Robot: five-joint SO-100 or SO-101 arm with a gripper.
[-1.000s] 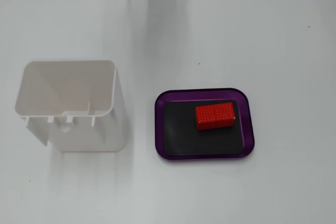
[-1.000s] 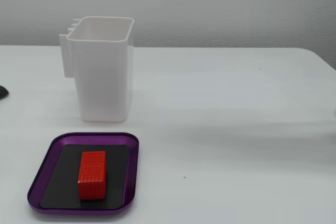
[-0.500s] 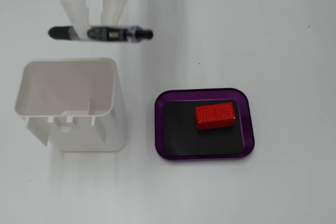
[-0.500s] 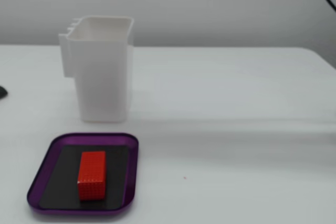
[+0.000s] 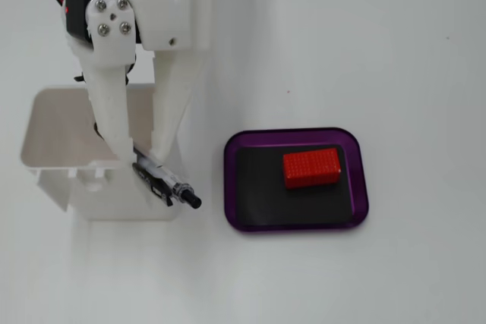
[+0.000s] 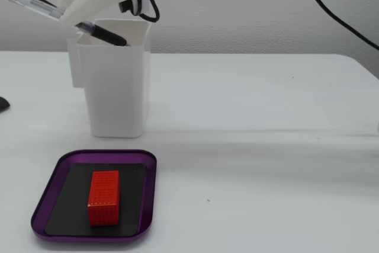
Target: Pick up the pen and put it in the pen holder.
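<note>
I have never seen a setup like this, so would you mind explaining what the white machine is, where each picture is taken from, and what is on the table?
The white machine is a small robot arm. Its two-fingered hand works like tongs.

One fixed view looks straight down at the table. The other fixed view stands above the table and looks across it from the side.

Three things matter here. A tall white pen holder stands open at the top. Beside it lies a purple-rimmed black tray with a red block in it. The third is the pen, clear with black ends, which the hand is gripping around its middle.

In the side view the pen is tilted, its lower tip right at the holder's rim and the other end sticking out to the left. It is held over the opening, not yet let go.
</note>
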